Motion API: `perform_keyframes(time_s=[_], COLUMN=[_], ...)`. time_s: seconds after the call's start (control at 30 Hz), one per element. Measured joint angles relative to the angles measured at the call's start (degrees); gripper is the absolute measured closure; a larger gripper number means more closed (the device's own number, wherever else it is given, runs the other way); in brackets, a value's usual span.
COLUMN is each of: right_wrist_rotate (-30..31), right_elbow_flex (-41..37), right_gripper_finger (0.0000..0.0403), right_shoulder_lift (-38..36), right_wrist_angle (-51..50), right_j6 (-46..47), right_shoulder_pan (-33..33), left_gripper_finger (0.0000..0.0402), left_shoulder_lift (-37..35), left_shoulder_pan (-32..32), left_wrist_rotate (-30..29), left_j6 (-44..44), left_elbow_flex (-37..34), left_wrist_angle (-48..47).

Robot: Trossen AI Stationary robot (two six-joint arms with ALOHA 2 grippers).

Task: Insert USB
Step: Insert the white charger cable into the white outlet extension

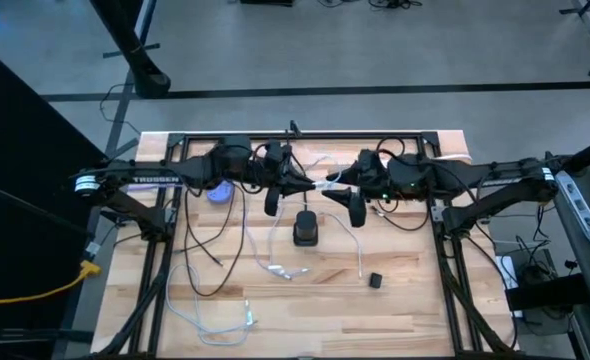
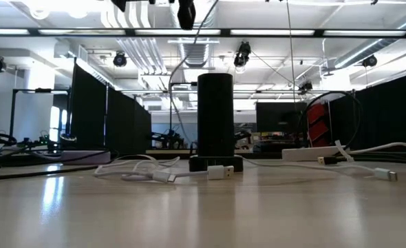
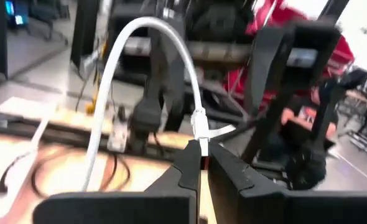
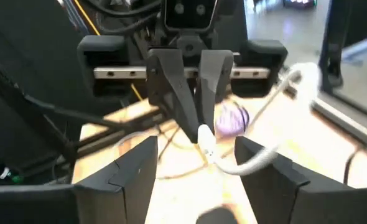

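Observation:
My left gripper [image 1: 313, 184] is held above the table's middle, shut on the plug end of a white USB cable [image 3: 140, 28]. The cable loops up from the plug, then drops to the table. My right gripper [image 1: 343, 185] faces it from the right, open. Its two fingers [image 4: 140, 168] stand on either side of the white plug [image 4: 205, 135] without closing on it. Below them a black upright charger [image 1: 306, 230] stands on its base on the table, and the low view shows it as a dark tower [image 2: 215, 110]. My left gripper pinches the white plug [image 3: 199, 132] between its two fingertips. The fingers come in about level from the table's left. The plug sticks out past the fingertips toward the right gripper, lifted clear of the table. The cable trails away slack.
More white cables [image 1: 275, 268] with loose plugs [image 2: 220, 172] lie on the wood in front of the charger. A small black block [image 1: 375, 281] sits at the near right. A purple object [image 1: 218, 192] lies under the left arm. Black frame rails [image 1: 445, 250] border the table.

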Motion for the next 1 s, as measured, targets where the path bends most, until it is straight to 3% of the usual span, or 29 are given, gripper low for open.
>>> perform_keyframes(time_s=[0.2, 0.43, 0.87, 1.0], right_wrist_rotate=[-0.14, 0.03, -0.11, -3.20], right_elbow_flex=[2.16, 2.20, 2.50, 3.54], right_gripper_finger=[0.0208, 0.0212, 0.0214, 0.0214], right_shoulder_lift=[0.00, 0.31, 1.67, 4.26], right_wrist_angle=[-4.12, -3.78, -1.59, -1.57], right_j6=[5.12, 5.14, 5.11, 5.03], right_shoulder_pan=[0.03, -0.32, -1.39, -2.11], left_gripper_finger=[0.0399, 0.0399, 0.0399, 0.0399], left_shoulder_lift=[-0.08, -0.18, -0.03, 0.00], left_shoulder_pan=[0.68, 0.68, 0.51, 0.51], left_wrist_rotate=[1.10, 1.08, 1.10, 1.09], left_j6=[-0.01, -0.20, -1.95, -1.95], left_elbow_flex=[0.00, 0.00, 0.00, 0.00], left_wrist_angle=[-1.92, 5.07, 4.32, 4.34])
